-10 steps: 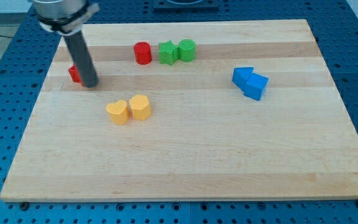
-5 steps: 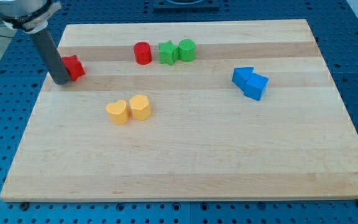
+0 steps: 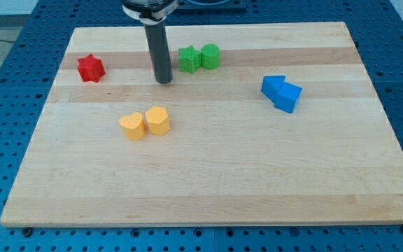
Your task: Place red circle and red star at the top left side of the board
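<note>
The red star lies near the board's top left, close to the left edge. My tip rests on the wooden board, right of the red star and just left of the green star. The dark rod rises over the spot where the red circle stood a moment ago. The red circle does not show in the current frame; the rod hides that spot.
A green circle touches the green star's right side. Two blue blocks sit together at the right. A yellow heart and another yellow block sit together below my tip.
My tip swung from beside the red star at the left to the red circle's spot. The red star ended up slightly up and right. The red circle is now covered.
</note>
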Controlling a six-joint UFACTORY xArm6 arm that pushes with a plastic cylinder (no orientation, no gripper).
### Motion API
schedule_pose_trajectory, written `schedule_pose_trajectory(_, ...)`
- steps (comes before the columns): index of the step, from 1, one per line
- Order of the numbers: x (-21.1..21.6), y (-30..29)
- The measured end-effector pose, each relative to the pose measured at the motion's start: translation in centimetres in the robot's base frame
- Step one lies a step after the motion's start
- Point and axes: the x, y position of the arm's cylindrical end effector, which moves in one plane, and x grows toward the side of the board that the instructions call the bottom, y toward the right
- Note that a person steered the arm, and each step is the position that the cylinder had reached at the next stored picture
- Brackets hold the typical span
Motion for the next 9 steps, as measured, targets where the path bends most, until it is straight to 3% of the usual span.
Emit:
schedule_pose_trajectory(2, -5.6, -3.6)
schedule_pose_trajectory(3, -6.2, 2.7)
schedule_pose_trajectory(4, -8.5, 0.2)
schedule_pose_trajectory(6, -8.0, -11.7)
schedule_pose_trajectory(7, -10.0, -7.7)
schedule_pose_trajectory(8, -12.9, -9.6)
schedule_pose_trajectory(9, -11.6, -11.4)
